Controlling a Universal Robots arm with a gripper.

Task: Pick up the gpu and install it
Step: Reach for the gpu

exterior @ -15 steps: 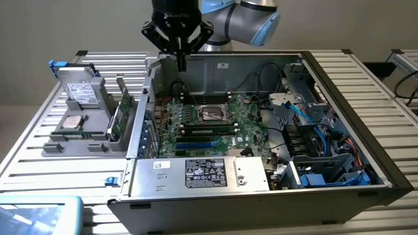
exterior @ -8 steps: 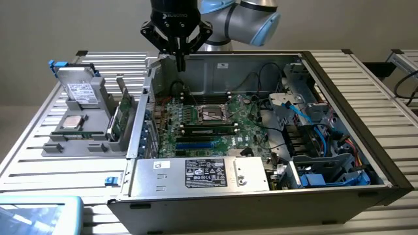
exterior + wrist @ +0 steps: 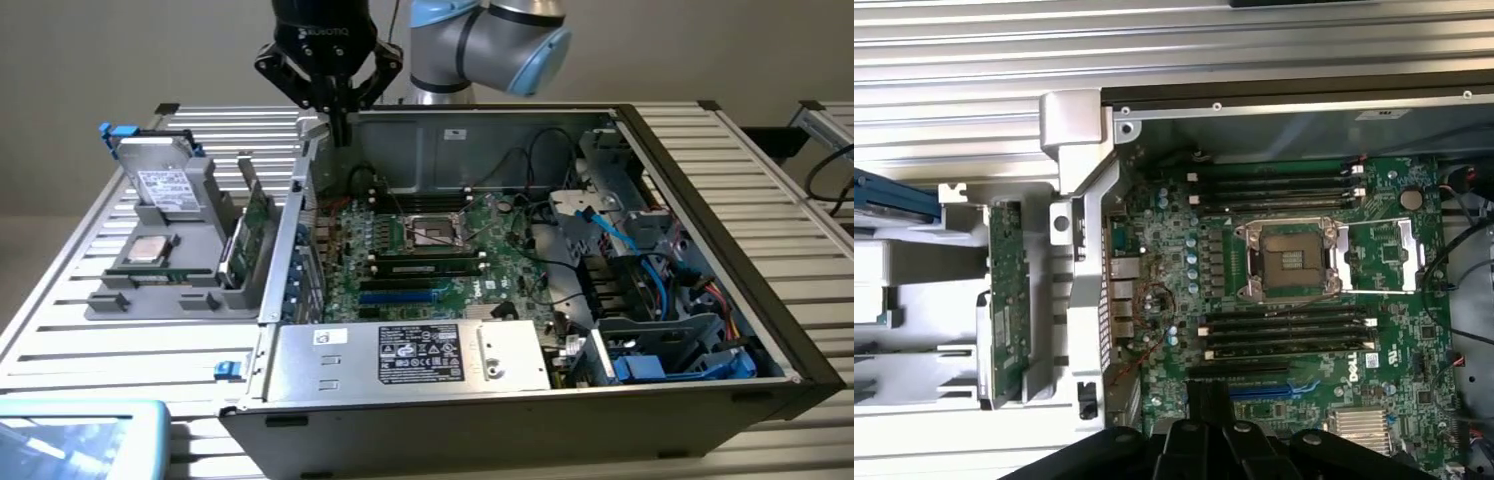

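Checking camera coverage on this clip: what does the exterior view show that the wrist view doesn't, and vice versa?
The exterior view adds the arm, the labelled power supply, the hard drive in the grey holder and the blue cables. The wrist view adds the coin cell on the motherboard. Both share the gpu standing in that holder, the empty CPU socket and the shut gripper, which holds nothing.

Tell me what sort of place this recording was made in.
Probably a robotics lab bench set up for computer assembly: an open desktop computer case with its motherboard exposed lies on a slatted metal table, beside a grey parts holder, with a robot arm over it.
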